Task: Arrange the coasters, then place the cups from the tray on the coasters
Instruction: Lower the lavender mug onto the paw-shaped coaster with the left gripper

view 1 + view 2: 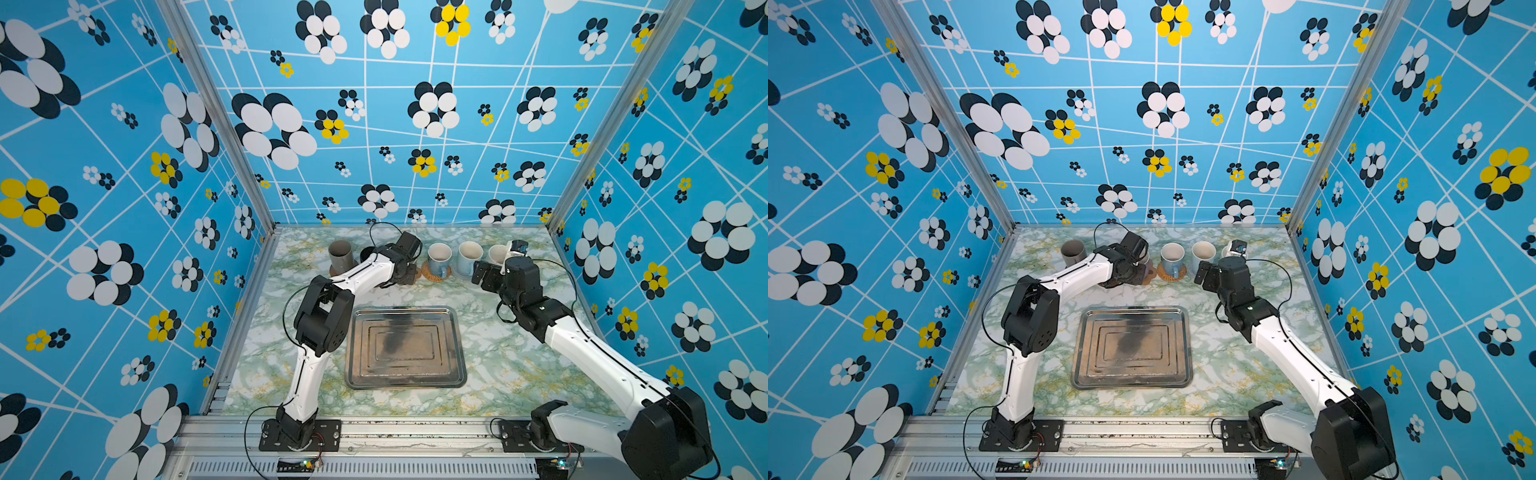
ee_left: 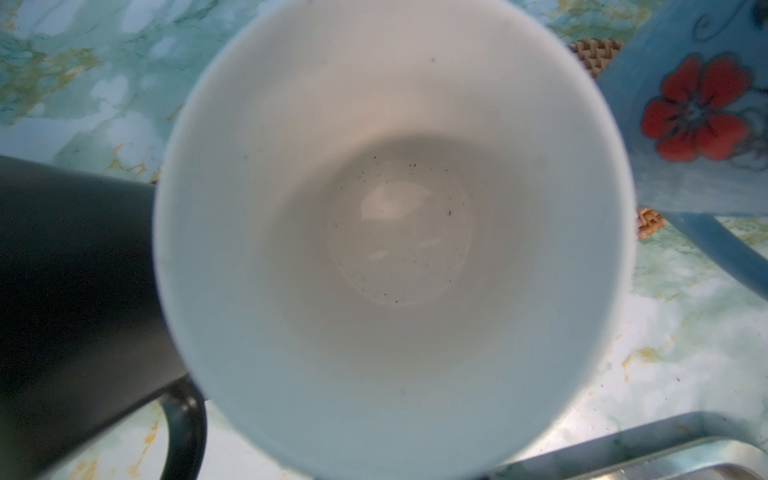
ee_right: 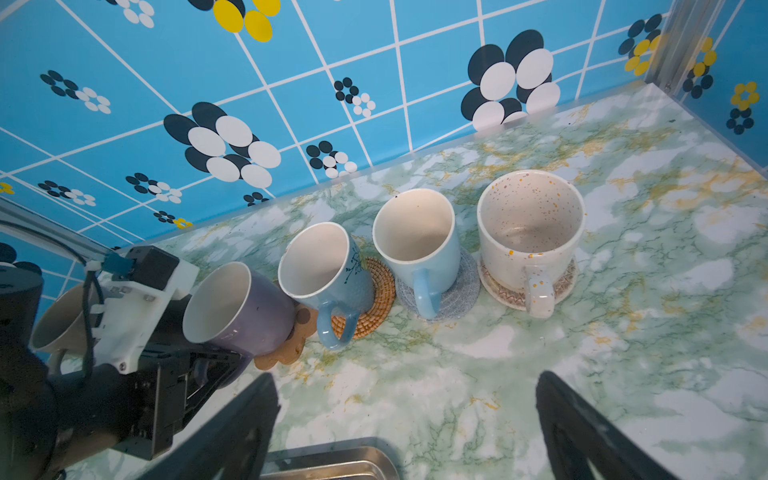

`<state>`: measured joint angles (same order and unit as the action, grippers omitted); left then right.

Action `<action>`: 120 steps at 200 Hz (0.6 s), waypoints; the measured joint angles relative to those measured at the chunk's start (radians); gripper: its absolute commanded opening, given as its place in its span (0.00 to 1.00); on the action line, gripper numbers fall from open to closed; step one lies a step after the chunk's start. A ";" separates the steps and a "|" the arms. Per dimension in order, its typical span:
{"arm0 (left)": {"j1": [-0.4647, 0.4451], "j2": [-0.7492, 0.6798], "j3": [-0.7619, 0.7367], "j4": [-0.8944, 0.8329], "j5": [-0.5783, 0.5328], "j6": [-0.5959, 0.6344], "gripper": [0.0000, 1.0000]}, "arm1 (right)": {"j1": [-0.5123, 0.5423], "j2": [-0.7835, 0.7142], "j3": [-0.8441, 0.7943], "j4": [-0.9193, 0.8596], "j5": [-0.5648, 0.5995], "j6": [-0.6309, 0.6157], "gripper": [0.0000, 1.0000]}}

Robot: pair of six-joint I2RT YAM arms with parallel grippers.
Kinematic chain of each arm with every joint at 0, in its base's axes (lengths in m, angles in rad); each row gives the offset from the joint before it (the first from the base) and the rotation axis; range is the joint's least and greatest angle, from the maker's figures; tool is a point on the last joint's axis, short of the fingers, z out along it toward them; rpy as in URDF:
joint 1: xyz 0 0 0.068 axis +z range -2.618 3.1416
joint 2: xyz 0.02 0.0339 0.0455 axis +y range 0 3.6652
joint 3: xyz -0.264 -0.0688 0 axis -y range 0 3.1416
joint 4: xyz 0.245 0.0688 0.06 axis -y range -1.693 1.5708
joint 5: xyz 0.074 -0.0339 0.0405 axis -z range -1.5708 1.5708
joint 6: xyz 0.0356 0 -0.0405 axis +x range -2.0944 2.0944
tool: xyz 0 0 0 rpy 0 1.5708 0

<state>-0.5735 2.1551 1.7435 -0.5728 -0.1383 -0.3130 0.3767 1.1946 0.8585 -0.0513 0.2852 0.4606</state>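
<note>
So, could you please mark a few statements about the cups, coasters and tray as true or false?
1. The metal tray holds no cups. True.
2. The right end effector grips the speckled cream mug. False: its jaws stand open, apart from that mug, holding nothing.
3. The flowered light blue mug stands on the woven rattan coaster. True.
4. The plain light blue mug has no coaster under it. False: it stands on a round grey coaster.
5. The left end effector grips the lavender mug. True.
</note>
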 measured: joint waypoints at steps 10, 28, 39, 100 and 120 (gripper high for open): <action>0.000 0.002 0.002 0.000 0.000 0.000 0.00 | 0.000 0.001 0.000 0.000 0.000 0.000 0.98; 0.000 0.005 0.010 0.001 0.000 0.000 0.00 | 0.000 0.002 0.000 0.000 -0.003 0.000 0.99; 0.000 0.007 0.014 0.001 0.000 0.000 0.00 | 0.000 0.002 0.000 0.000 -0.003 0.000 0.99; 0.000 0.015 0.022 0.001 0.000 0.000 0.00 | -0.001 0.009 0.000 0.000 -0.006 0.000 0.99; 0.000 0.016 0.022 0.000 0.000 0.000 0.00 | -0.001 0.010 0.000 0.000 -0.006 0.000 0.99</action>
<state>-0.5735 2.1715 1.7657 -0.5724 -0.1383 -0.3130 0.3759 1.2041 0.8585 -0.0509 0.2787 0.4606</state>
